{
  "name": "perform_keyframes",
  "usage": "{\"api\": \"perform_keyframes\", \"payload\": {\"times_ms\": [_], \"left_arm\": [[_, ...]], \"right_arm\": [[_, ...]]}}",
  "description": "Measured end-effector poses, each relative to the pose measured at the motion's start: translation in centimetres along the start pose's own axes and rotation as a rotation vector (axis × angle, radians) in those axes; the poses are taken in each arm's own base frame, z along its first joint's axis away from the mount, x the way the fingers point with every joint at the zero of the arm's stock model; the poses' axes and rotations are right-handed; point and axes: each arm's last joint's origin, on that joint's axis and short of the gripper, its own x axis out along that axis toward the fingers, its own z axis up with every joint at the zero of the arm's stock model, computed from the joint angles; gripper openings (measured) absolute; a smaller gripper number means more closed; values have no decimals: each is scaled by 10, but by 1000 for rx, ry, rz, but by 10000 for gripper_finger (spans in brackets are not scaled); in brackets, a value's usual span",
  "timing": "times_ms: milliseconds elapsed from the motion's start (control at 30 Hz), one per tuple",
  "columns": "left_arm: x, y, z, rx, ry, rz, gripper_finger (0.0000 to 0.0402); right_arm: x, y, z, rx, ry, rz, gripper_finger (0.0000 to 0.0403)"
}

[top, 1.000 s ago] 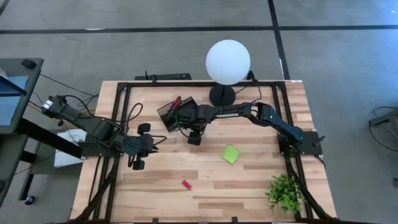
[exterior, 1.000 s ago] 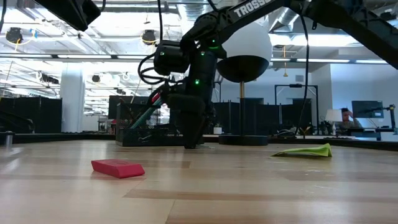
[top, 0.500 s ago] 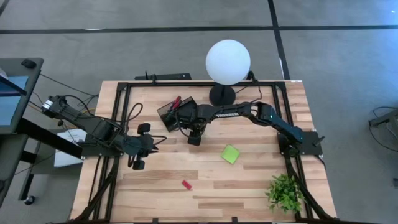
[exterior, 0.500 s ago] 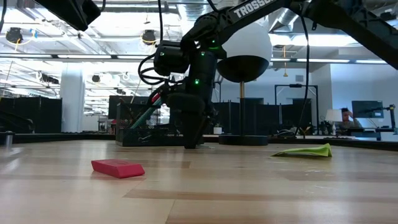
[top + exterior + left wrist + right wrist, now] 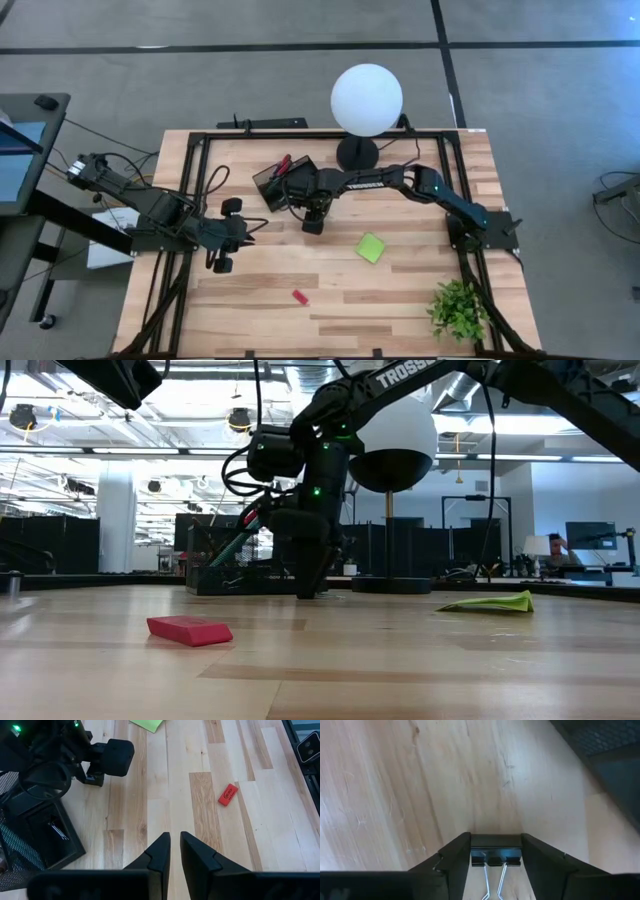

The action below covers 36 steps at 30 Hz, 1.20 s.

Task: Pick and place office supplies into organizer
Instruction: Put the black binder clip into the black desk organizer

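My right gripper (image 5: 313,224) points straight down at the table beside the black organizer (image 5: 283,185) and is shut on a black binder clip (image 5: 496,849). The organizer holds red-handled scissors and pens (image 5: 283,163). A lime-green sticky-note pad (image 5: 370,248) and a small red piece (image 5: 299,297) lie flat on the wood. My left gripper (image 5: 175,836) hangs shut above the table's left part, holding nothing. My right gripper pinches the clip's black body (image 5: 496,842) between its two fingers (image 5: 455,855), coming from above and pointing down. The clip's wire handles (image 5: 492,880) run back between the fingers. In the low view the fingertips (image 5: 312,592) stand at the table top.
A white globe lamp (image 5: 366,98) on a round black base (image 5: 357,152) stands at the far edge behind my right arm. A small green plant (image 5: 458,308) sits at the near right corner. Bare wood lies between the red piece and the pad.
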Motion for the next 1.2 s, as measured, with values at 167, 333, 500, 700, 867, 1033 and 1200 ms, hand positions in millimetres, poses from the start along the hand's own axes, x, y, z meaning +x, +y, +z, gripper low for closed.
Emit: {"api": "perform_keyframes", "payload": {"times_ms": [167, 333, 500, 700, 867, 1033, 1200], "left_arm": [[0, 0, 0, 0, 0, 0, 38], [0, 0, 0, 0, 0, 0, 38], [0, 0, 0, 0, 0, 0, 38], [0, 0, 0, 0, 0, 0, 38], [0, 0, 0, 0, 0, 0, 38], [0, 0, 0, 0, 0, 0, 38], [0, 0, 0, 0, 0, 0, 38]], "right_arm": [[0, 1, 0, -43, -3, -7, 153], [0, 1, 0, -25, -1, 0, 131], [0, 1, 0, -36, 0, 4, 161], [0, 1, 0, -37, 2, -1, 151], [0, 0, 0, -38, 4, -5, 129], [0, 0, 0, -44, 4, -5, 160], [0, 1, -1, -46, 4, -7, 161]]}}
